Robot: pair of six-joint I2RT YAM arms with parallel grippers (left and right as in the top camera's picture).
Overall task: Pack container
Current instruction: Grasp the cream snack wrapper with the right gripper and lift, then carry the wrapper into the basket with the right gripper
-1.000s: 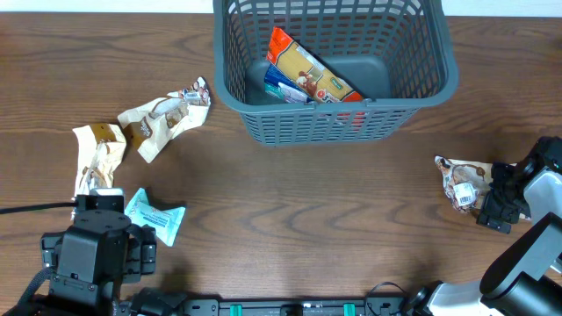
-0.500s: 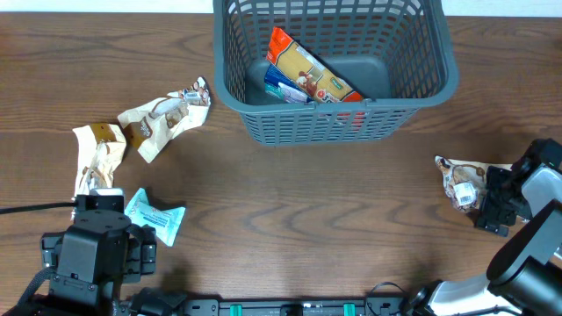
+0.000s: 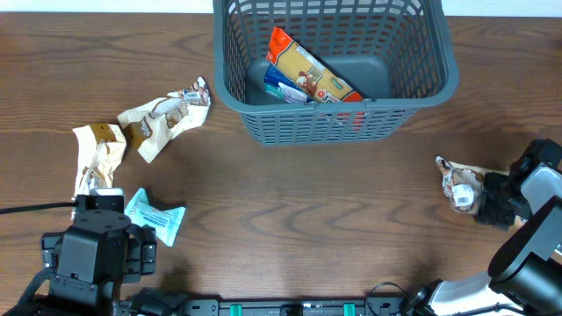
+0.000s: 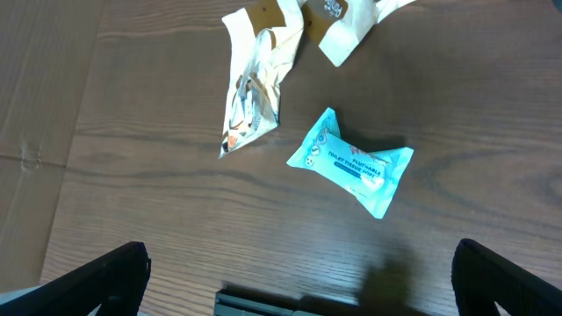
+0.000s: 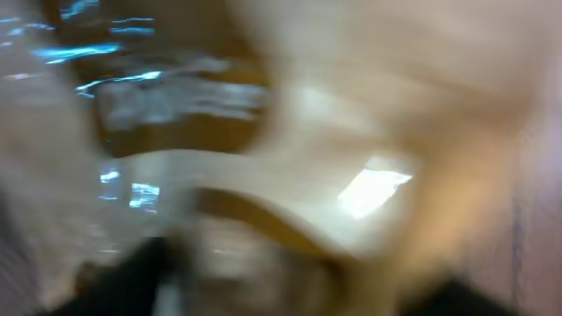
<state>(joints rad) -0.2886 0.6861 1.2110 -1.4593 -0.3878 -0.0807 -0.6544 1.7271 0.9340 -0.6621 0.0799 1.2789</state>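
The container (image 3: 327, 128), a dark grey-teal slotted basket, stands at the back centre. In it lie a red and yellow packet (image 3: 309, 70) and a blue and white one (image 3: 279, 88). At the right edge my right gripper (image 3: 486, 200) grips the right end of a crumpled cream snack packet (image 3: 457, 183). That packet (image 5: 334, 132) fills the blurred right wrist view. My left gripper (image 4: 299, 279) hangs open and empty at the front left. Ahead of it lies a teal wipes packet (image 4: 351, 162).
On the left of the table lie the teal wipes packet (image 3: 156, 218), a cream packet (image 3: 97, 154) and a brown and white wrapper (image 3: 164, 114). The left arm's body (image 3: 88, 253) fills the front left corner. A cardboard sheet (image 4: 39, 88) shows at the table's left.
My right gripper has closed in on the cream packet, which now looks narrower and more crumpled. The left arm and the other packets have not moved.
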